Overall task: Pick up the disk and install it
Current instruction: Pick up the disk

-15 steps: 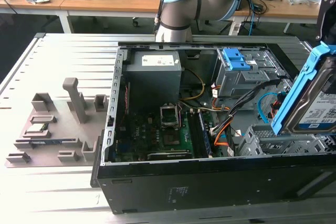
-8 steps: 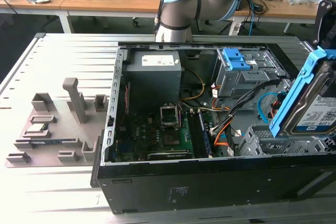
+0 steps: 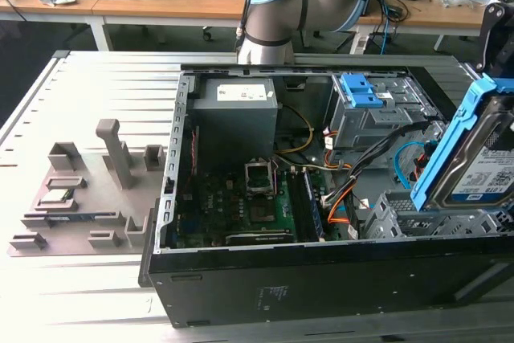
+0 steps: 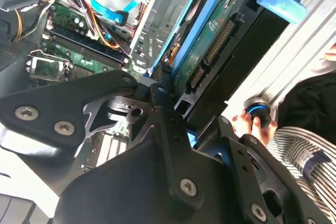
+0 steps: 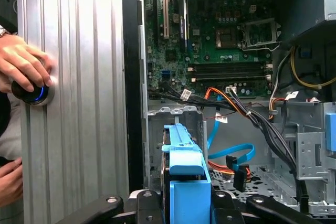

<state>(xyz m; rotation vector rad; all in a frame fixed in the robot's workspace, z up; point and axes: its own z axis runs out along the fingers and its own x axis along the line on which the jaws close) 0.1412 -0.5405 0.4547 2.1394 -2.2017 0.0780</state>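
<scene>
We count one disk [image 3: 485, 150], pinched on edge by the single tool [image 5: 188, 202]. It hangs over one open computer case [image 3: 321, 283].

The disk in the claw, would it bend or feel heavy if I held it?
Probably stiff: the disk sits tilted in the claw without sagging. Its silver metal body suggests it is heavy for its size. The bare green circuit board on one face hints it is fragile, so no bumps.
</scene>
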